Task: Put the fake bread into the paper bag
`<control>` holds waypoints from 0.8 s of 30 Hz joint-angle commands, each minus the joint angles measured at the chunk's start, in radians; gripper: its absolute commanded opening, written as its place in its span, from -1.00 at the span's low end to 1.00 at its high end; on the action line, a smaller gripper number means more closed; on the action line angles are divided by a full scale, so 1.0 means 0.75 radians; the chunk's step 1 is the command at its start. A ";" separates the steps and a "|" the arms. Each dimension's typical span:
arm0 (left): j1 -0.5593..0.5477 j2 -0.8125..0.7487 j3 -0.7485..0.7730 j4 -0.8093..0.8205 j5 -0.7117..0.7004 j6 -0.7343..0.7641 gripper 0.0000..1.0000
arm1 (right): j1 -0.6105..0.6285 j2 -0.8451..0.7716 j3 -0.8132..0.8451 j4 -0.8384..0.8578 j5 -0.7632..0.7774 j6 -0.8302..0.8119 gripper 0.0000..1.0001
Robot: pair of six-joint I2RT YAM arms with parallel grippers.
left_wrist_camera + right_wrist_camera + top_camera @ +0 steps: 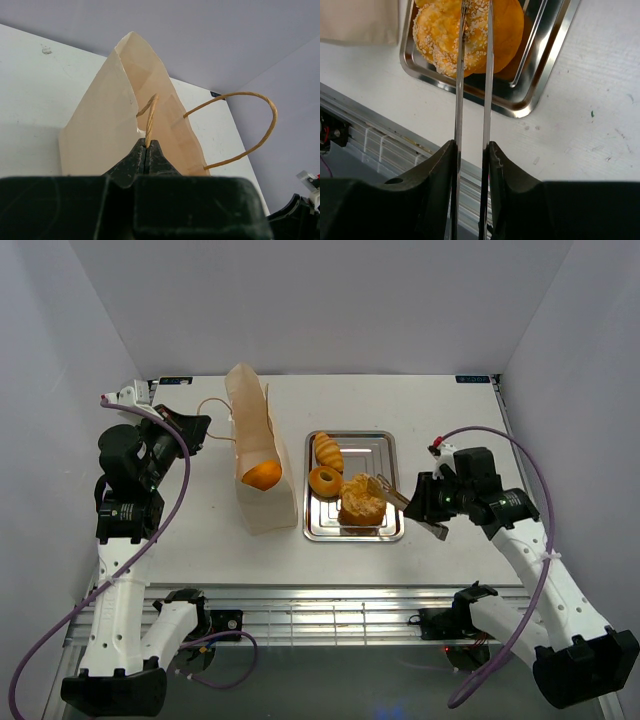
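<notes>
Note the free room first. The table is bare to the right of the tray, behind it toward the far wall, and to the left of the paper bag. The bag's side stands just beside the tray's left rim. The tray's near rim leaves a clear strip before the table's near edge.

Left gripper: the jaws are closed on 1 string handle of the bag. The 2nd handle loops free to the right.

Right gripper: the jaws are pressed against the 2 arms of the metal tongs, gripping them. The arms run out over the crusty bun. The tips leave the wrist view, so you cannot tell whether they pinch the bun.

Contents:
- Bag: 1 orange bread piece shows in the open mouth; most of its shape is hidden.
- Tray: 3 pieces. The ridged roll is farthest, the doughnut sits in the middle, and the bun is nearest.
</notes>
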 commanded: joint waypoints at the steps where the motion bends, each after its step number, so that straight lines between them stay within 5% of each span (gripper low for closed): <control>1: 0.002 -0.027 -0.006 0.000 0.014 0.002 -1.00 | -0.011 0.012 0.200 0.056 -0.019 -0.018 -0.60; 14: 0.002 -0.040 -0.022 -0.004 0.014 -0.006 -1.00 | -0.009 0.173 0.949 0.228 -0.358 0.096 -0.63; 18: 0.002 -0.042 -0.026 -0.008 0.008 -0.012 -1.00 | -0.007 0.220 1.076 0.430 -0.520 0.284 -0.63; 24: 0.002 -0.054 -0.032 -0.004 0.002 -0.031 -1.00 | 0.025 0.267 1.047 1.037 -0.721 0.650 -0.60</control>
